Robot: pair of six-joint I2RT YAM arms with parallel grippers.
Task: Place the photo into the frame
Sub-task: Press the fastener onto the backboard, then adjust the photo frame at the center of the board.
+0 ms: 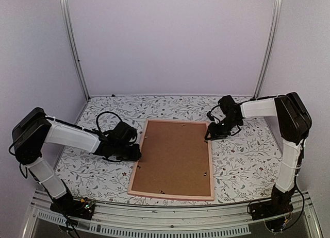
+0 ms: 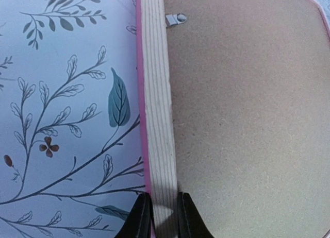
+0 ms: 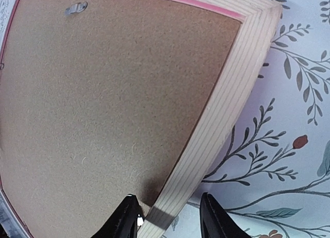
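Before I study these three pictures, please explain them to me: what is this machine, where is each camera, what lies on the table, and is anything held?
The machine is two robot arms bolted at the near edge of a table, each ending in two fingers. The wide picture comes from a fixed camera above and behind them. The other two come from small cameras on the wrists, so the dark fingers show at the bottom.

On the floral tablecloth lies the frame, face down, with its brown backing board up and small metal clips on it.

The left gripper is closed on the frame's left rail. The right gripper straddles the right rail near the far corner, its fingers apart. No photo is visible.
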